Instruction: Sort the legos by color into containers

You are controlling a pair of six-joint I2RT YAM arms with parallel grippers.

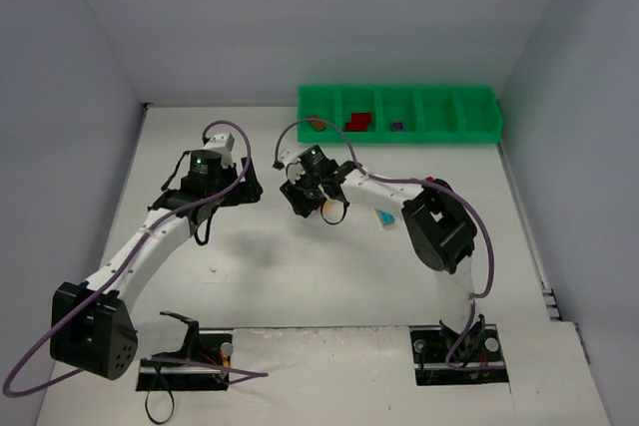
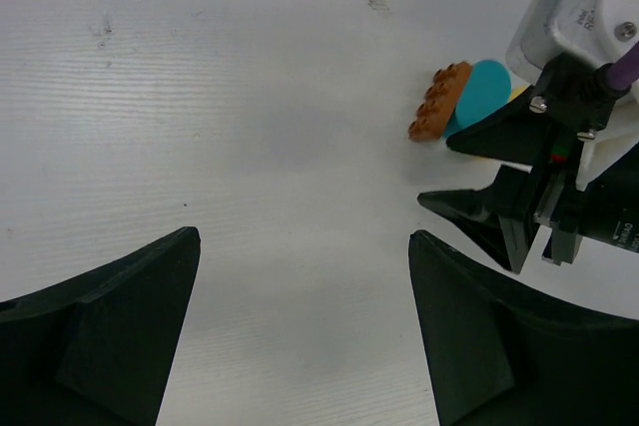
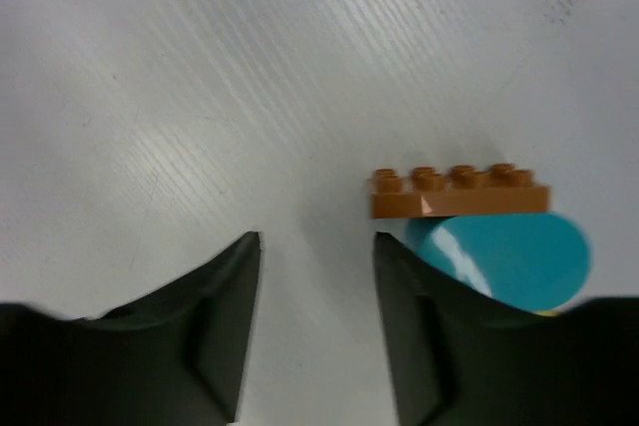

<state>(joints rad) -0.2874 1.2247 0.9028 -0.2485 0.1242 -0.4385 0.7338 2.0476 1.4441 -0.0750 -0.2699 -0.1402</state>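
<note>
Bare white worktop between left claw fingers; rightward, blocked by right claw and flat brown studded plastic brick.

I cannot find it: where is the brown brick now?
In the right wrist view, the brown brick lies on the table close beside the right gripper, touching a teal rounded piece.

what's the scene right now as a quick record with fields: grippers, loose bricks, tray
left gripper: open, holding nothing, over bare table
right gripper: jaws parted, nothing between them, just beside the brown brick
brown brick: on the table, stuck to a teal rounded piece
light blue brick: loose on the table beside the right arm
green tray: far edge of the table, five compartments in a row
tray contents: red brick second from left, purple brick third
</note>
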